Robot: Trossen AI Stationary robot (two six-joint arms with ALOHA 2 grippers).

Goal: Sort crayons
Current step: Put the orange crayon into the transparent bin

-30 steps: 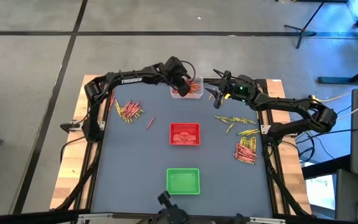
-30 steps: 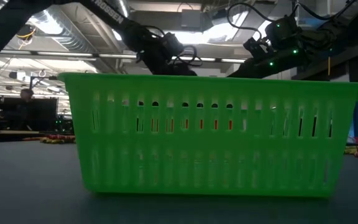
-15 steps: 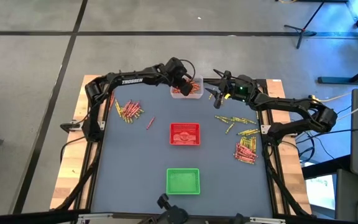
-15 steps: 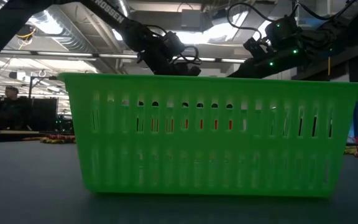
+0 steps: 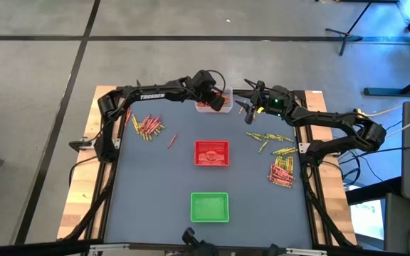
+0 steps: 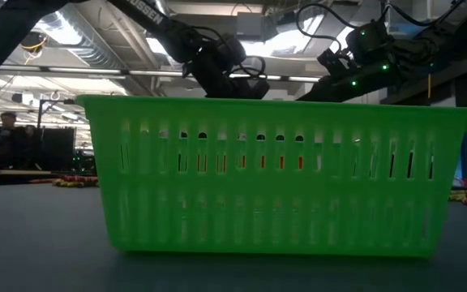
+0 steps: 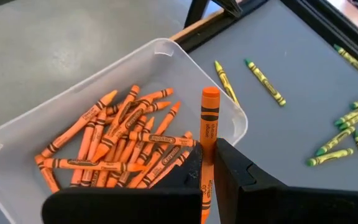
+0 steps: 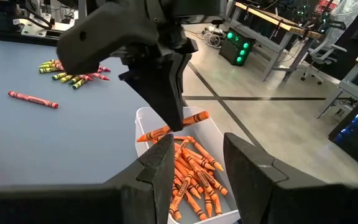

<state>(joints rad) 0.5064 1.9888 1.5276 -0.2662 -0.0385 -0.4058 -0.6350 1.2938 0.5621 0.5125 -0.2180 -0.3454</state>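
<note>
The grey surface [image 5: 148,185] is framed by dark rails on a wooden base, with wide bare stretches along its near edge and down the left side. The left arm reaches along the far edge to the clear tray [image 5: 208,108], which sits at that edge near the middle; the right arm comes in from the right rail and stops just beside that tray.

In the low view the green tray [image 6: 274,174] fills the near foreground; from above it stands alone near the near edge, well apart from the red tray [image 5: 211,153] at the centre, with open lanes on both sides.

The left gripper [image 7: 207,165] hangs over the clear tray's inner corner, its jaws closed tight on one orange crayon [image 7: 209,121] held nearly level above the pile of orange crayons [image 7: 114,146] lying inside. The right gripper [image 8: 197,163] hovers close to the tray, jaws parted and holding nothing.

Loose crayons lie in clusters: a red and yellow heap [image 5: 148,126] near the left rail, olive-green ones [image 5: 272,139] scattered right of centre, and a red bunch [image 5: 282,173] against the right rail. A single red crayon [image 5: 171,141] lies apart.
</note>
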